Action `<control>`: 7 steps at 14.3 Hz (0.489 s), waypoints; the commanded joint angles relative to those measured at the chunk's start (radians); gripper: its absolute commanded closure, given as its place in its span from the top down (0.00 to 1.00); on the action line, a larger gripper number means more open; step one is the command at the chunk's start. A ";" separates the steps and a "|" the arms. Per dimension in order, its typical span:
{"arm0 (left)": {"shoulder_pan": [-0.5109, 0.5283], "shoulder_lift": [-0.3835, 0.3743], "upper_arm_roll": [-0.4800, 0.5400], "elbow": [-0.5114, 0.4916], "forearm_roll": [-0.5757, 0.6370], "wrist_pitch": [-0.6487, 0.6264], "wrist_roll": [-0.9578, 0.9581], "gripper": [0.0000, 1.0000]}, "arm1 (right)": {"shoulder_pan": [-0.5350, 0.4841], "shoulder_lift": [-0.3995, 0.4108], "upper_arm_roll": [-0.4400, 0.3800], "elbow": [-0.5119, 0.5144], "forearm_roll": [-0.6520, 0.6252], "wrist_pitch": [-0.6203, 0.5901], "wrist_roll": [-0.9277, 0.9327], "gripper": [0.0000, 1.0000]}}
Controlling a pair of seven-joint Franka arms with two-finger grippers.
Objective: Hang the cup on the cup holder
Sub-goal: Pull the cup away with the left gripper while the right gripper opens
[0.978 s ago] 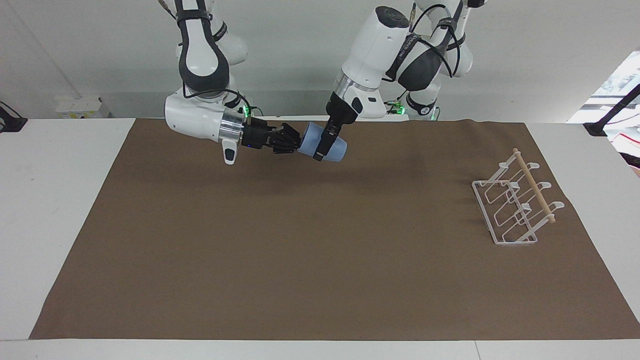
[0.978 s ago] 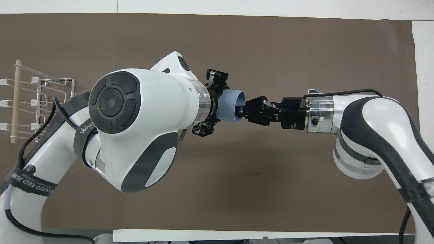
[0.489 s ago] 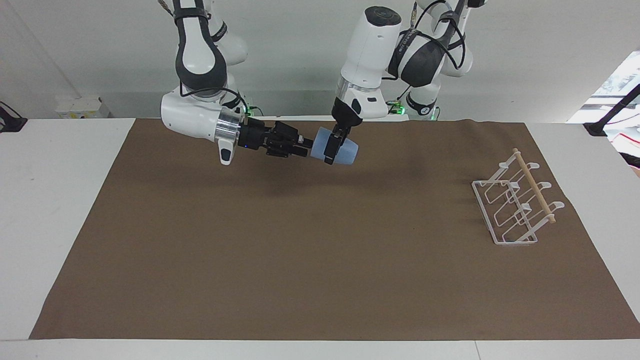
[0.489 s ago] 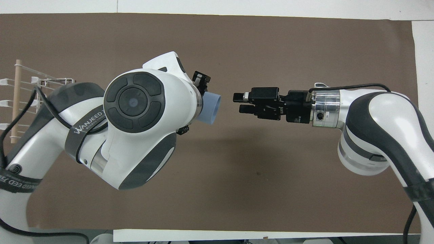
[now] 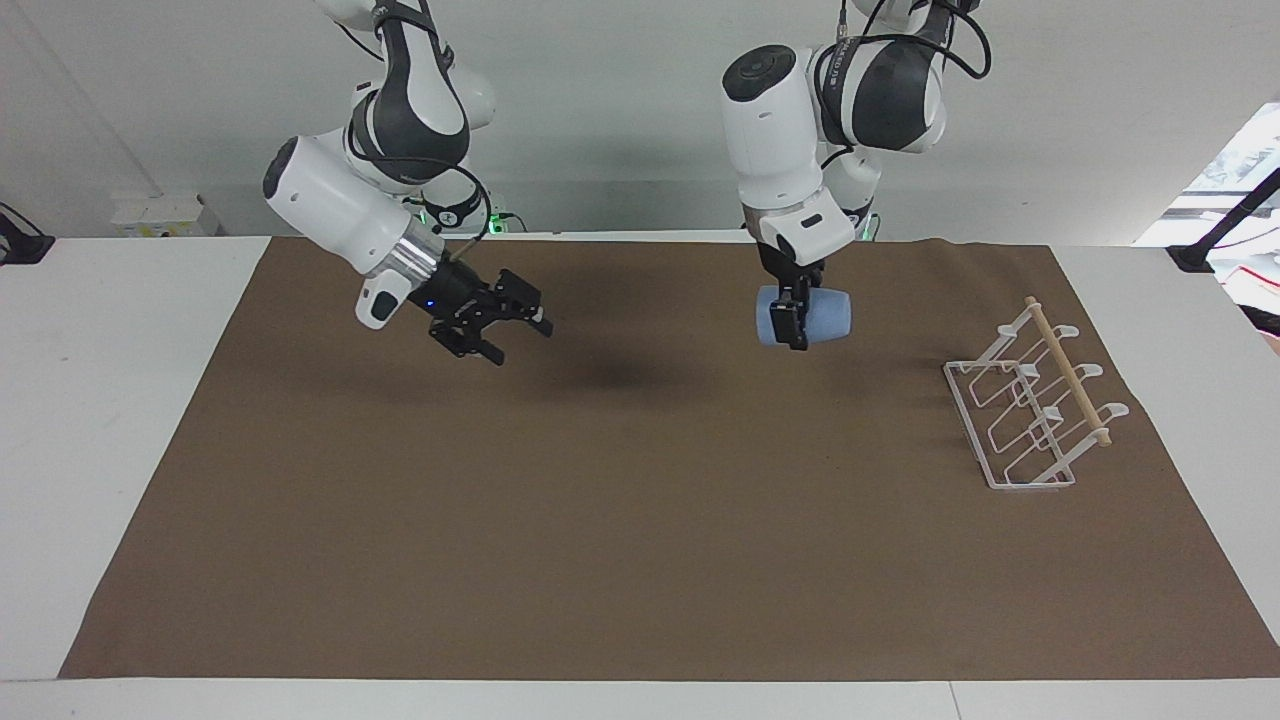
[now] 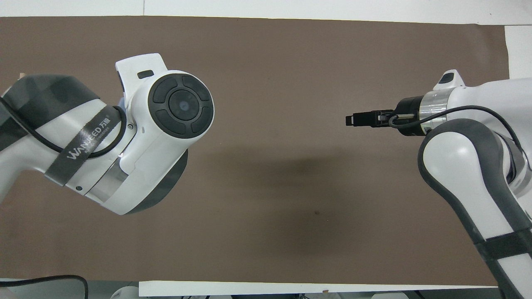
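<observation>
Cup point(image 5: 812, 317): since the earlier frames carried away from the right gripper point(image 5: 497, 325) toward the left arm's end of the table, now clamped between the fingers of the left gripper point(image 5: 797, 322) in the air over the brown mat point(image 5: 620, 500). It lies on its side, long axis roughly level, narrower base toward the cup holder point(image 5: 1030, 410). Right gripper: withdrawn, fingers apart, holding nothing, over the mat toward the right arm's end.

A robotics lab, two white arms mounted at a white table point(image 5: 130, 420), a brown mat point(image 5: 600, 520) spread across it, bare pale wall, loose cables, nothing domestic around.
</observation>
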 commanded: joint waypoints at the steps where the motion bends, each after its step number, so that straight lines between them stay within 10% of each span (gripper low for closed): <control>1: 0.017 0.001 0.000 -0.089 0.224 -0.072 -0.046 0.00 | -0.061 0.001 0.010 0.008 -0.079 -0.017 0.009 0.99; 5: 0.109 0.057 0.002 -0.195 0.539 -0.091 -0.142 0.00 | -0.101 -0.025 0.004 0.075 -0.251 -0.089 0.021 0.99; 7: 0.153 0.138 0.002 -0.195 0.678 -0.131 -0.217 0.00 | -0.167 -0.008 0.008 0.269 -0.376 -0.349 0.075 0.99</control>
